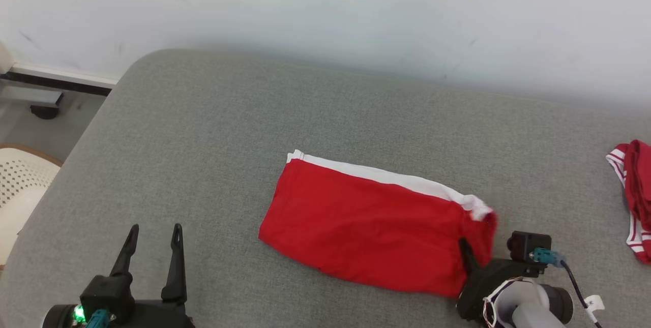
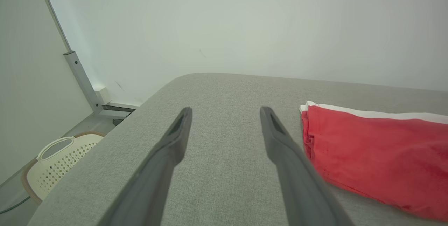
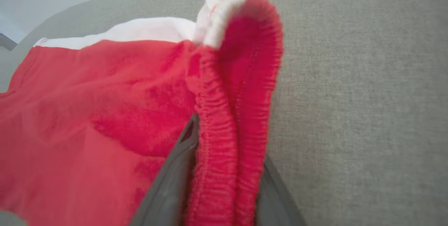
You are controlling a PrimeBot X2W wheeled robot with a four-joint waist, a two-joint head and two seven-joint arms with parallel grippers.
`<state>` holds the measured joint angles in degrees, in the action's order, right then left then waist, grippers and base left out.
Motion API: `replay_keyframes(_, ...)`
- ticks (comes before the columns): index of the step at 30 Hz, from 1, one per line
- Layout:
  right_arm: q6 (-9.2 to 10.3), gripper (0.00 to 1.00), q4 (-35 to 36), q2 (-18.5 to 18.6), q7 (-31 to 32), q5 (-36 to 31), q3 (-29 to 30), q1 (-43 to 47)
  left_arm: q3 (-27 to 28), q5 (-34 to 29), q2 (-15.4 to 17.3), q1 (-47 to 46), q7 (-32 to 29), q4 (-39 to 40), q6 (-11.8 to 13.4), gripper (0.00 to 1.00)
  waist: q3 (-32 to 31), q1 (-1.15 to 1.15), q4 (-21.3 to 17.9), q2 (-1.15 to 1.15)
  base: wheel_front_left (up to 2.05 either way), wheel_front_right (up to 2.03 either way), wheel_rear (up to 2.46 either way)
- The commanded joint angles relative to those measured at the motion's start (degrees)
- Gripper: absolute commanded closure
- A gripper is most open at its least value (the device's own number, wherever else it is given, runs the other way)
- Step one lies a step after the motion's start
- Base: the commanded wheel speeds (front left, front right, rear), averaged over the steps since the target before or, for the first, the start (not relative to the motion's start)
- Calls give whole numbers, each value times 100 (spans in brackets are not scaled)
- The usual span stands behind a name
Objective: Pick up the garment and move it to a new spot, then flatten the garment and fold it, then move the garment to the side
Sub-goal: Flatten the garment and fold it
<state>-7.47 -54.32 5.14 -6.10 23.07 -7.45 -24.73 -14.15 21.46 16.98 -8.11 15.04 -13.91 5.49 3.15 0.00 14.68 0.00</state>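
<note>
The garment [image 1: 366,221] is a pair of red shorts with a white side stripe, lying folded flat in the middle of the grey cushion [image 1: 254,129]. My right gripper [image 1: 475,254] is closing on the garment's gathered waistband at its right end; in the right wrist view the red elastic band [image 3: 227,156] stands between the two dark fingers [image 3: 175,184]. My left gripper [image 1: 154,234] rests open at the lower left, well left of the garment [image 2: 374,156], with nothing between its fingers [image 2: 175,138].
Another red and white garment [image 1: 635,196] lies at the cushion's right edge. A cream perforated basket [image 1: 20,185] sits on the floor beyond the left edge. A pale wall [image 1: 325,12] runs behind the cushion.
</note>
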Motion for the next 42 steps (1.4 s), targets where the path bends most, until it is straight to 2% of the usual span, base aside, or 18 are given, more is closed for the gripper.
replay_keyframes(1,-7,100,-67,14,-48,76,-74,-8,25,-16,-28,150,11,9,-27,0,-53,0,-58,0,0,0,0)
replay_keyframes(9,-6,100,-91,729,-301,510,-174,119,27,-40,-76,287,11,17,-74,0,-192,0,-281,0,0,0,0)
replay_keyframes(17,-6,100,398,1198,167,1065,-463,244,57,6,-116,438,12,4,-76,0,-260,0,-558,0,0,0,0)
replay_keyframes(23,-6,100,1067,1138,892,1794,-640,170,35,20,-132,473,11,-33,-91,0,-296,0,-632,0,0,0,0)
replay_keyframes(29,-7,100,1815,989,1921,2570,-748,95,-1,39,-165,455,11,-98,-121,0,-322,0,-621,0,0,0,0)
replay_keyframes(34,-7,100,2143,860,2468,2879,-736,-36,-26,59,-197,394,11,-130,-145,0,-318,0,-568,0,0,0,0)
replay_keyframes(42,-7,100,1908,211,3111,2998,-563,-503,-95,61,-321,220,12,-253,-213,0,-249,0,-348,0,0,0,0)
